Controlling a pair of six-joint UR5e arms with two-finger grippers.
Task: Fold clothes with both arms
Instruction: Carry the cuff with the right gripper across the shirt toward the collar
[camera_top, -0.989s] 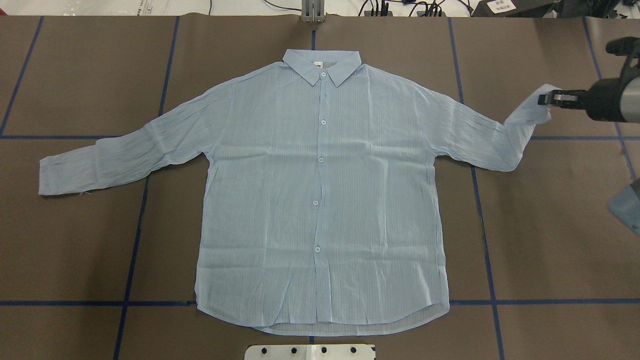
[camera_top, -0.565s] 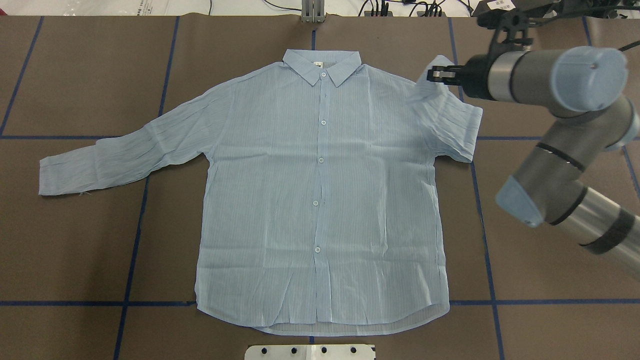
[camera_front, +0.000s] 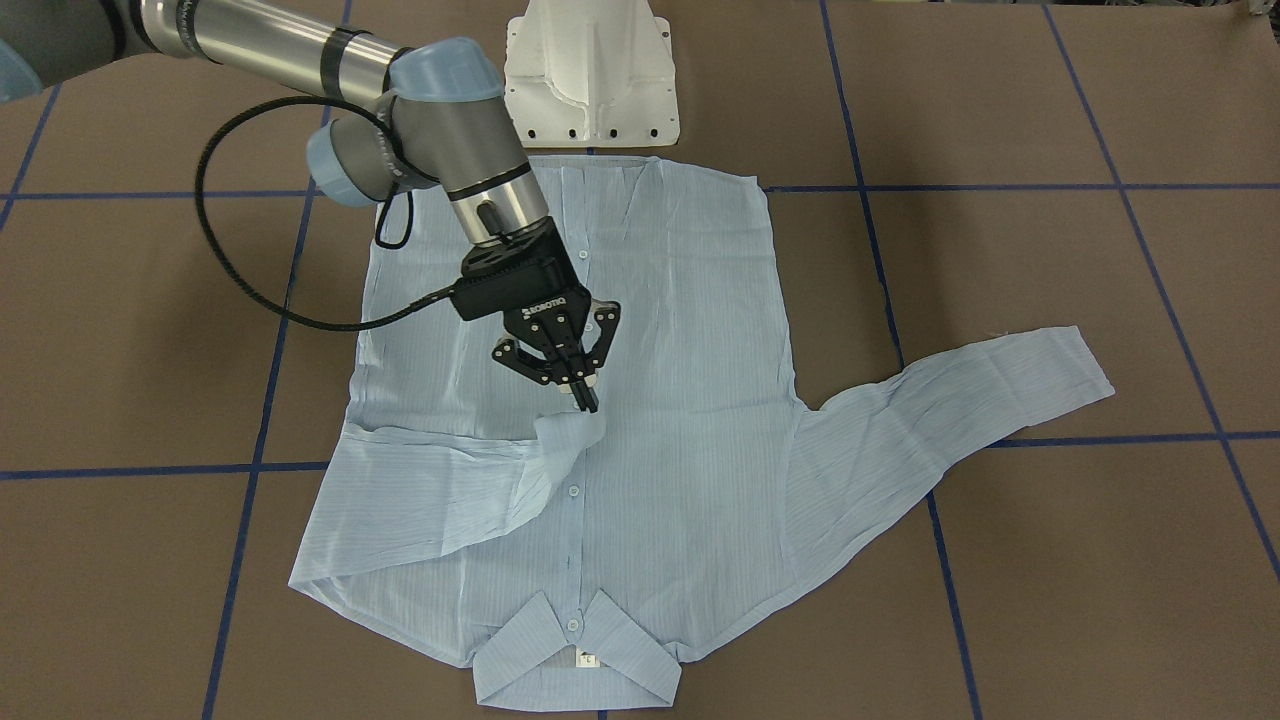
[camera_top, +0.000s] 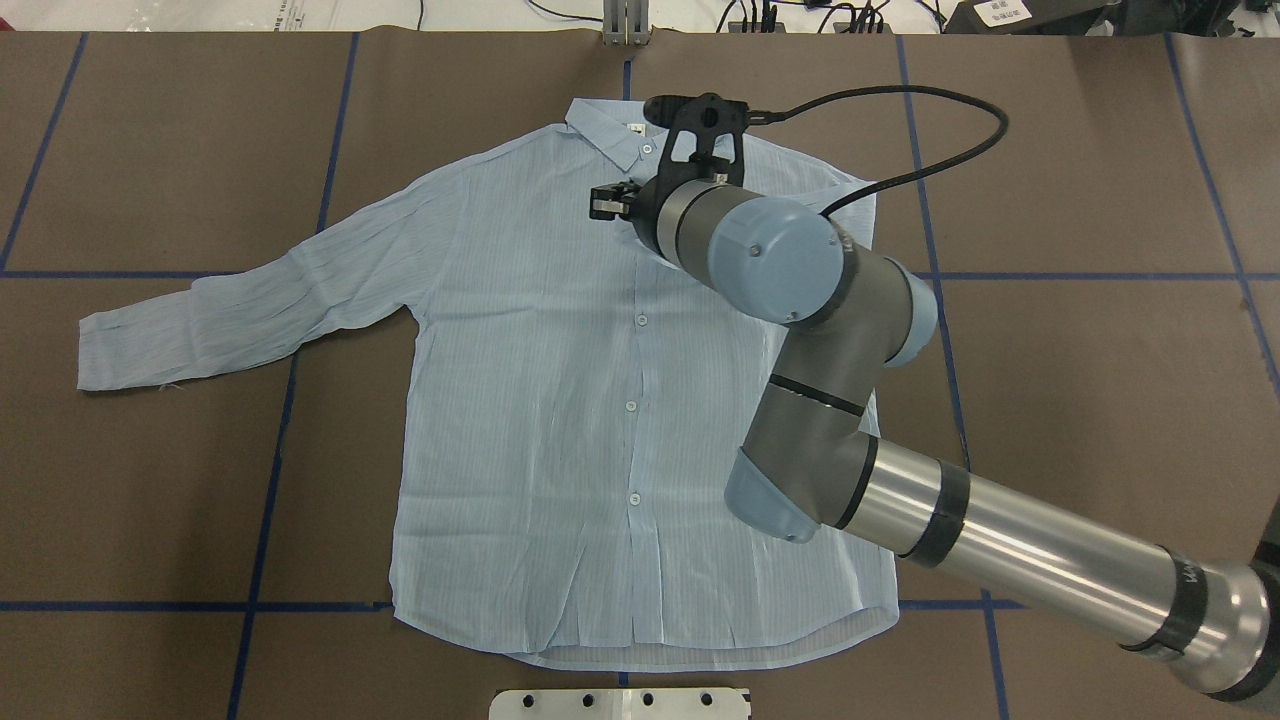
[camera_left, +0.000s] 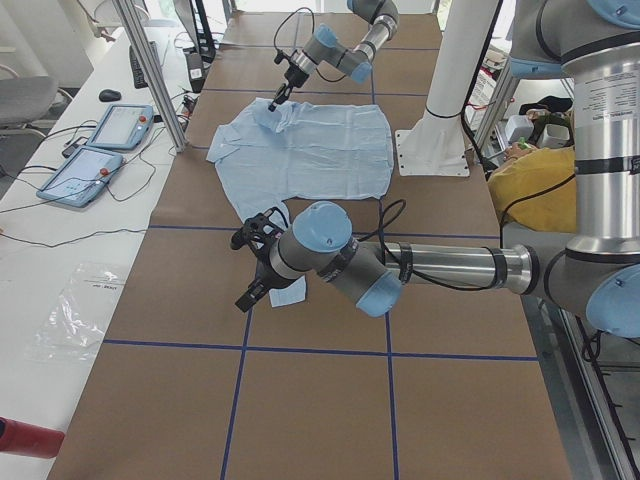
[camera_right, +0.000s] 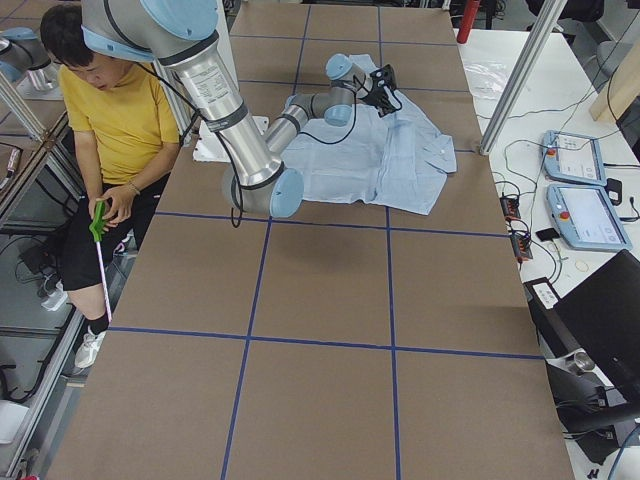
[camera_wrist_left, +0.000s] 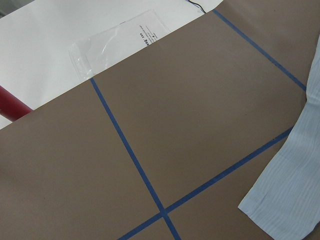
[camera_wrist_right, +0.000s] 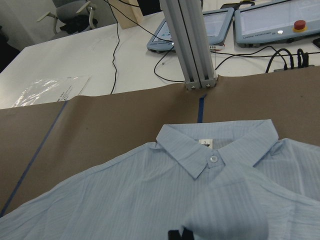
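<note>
Brown paper crossed by blue tape lines covers the surface (camera_top: 150, 480). On it a pale-blue striped long-sleeved button-up shirt (camera_top: 540, 420) lies front up and buttoned. Its collar (camera_front: 575, 665) is on the side far from the robot, and its hem is near the white pedestal base (camera_front: 590, 70). A small neck label (camera_front: 588, 659) shows inside the collar.

The grey jointed right arm (camera_top: 820, 400) reaches in over the body of the shirt, with a black cable (camera_top: 930, 110) looping from its wrist. The right pincer (camera_front: 590, 403) is pressed together on the cuff (camera_front: 570, 435) of the sleeve on the robot's right. That sleeve is folded from the shoulder across the chest. The cuff is held slightly lifted, just beside the line of small white buttons (camera_top: 641, 320) and a little below the collar.

The other sleeve (camera_top: 230, 310) lies flat, stretched out on the surface toward the robot's left. The left arm (camera_left: 420, 265) shows only in the side view from that end, and the left pincer (camera_left: 255, 280) is near that sleeve's end. It is spread and does not touch the cloth. The left wrist view shows the sleeve's end, brown paper and a clear plastic bag (camera_wrist_left: 115, 42) lying on white past the paper's edge.

A person in a yellow top (camera_right: 110, 110) sits at the robot's side of the surface.
</note>
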